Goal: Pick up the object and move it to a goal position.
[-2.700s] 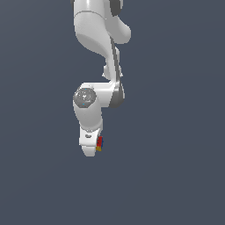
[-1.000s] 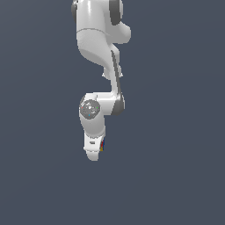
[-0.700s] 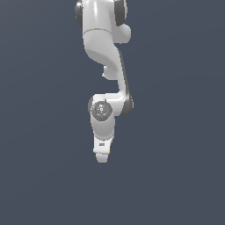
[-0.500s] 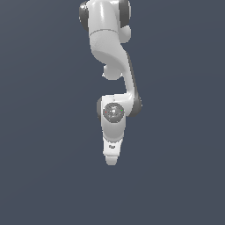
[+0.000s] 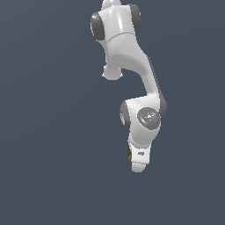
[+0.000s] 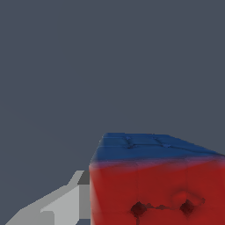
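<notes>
The object (image 6: 156, 189) shows at the lower right of the wrist view: a cube with a red face bearing dark dots and a blue face beside it. One grey finger (image 6: 66, 206) lies flat against its side. In the exterior view only a red and green sliver of the object (image 5: 130, 154) shows at the edge of the white hand. My gripper (image 5: 139, 167) hangs at the low end of the arm, shut on the object, well above the grey ground. The fingertips themselves are hidden behind the hand in the exterior view.
Plain dark grey ground (image 5: 48, 132) surrounds the white arm (image 5: 132, 66) on all sides. No goal marker or other object shows in either view.
The arm has swung toward the exterior view's right, carrying the object along. The hand has turned, so the coloured sliver now shows on its other side.
</notes>
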Controlling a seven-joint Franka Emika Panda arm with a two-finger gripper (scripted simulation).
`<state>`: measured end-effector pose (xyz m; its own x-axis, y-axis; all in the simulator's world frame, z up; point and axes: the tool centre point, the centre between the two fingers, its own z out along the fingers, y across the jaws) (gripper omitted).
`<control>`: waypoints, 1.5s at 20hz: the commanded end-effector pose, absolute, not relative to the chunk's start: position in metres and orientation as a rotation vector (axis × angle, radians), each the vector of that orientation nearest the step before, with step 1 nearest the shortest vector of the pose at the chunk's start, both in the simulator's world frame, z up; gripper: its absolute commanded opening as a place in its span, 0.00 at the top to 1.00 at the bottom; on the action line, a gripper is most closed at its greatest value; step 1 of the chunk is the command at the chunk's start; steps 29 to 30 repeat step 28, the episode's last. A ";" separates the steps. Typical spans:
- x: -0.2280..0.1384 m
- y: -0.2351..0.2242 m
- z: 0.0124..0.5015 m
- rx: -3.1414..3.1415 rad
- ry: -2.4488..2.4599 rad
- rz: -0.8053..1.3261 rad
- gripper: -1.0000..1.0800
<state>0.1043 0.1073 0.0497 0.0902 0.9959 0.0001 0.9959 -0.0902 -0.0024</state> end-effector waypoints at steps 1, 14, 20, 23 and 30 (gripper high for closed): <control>0.112 0.130 0.053 -2.321 -2.117 0.000 1.00; 0.135 0.203 0.060 -2.321 -2.117 0.000 1.00; 0.140 0.215 0.061 -2.320 -2.118 0.000 1.00; 0.141 0.218 0.061 -2.320 -2.118 0.000 1.00; 0.142 0.219 0.061 -2.320 -2.118 0.000 1.00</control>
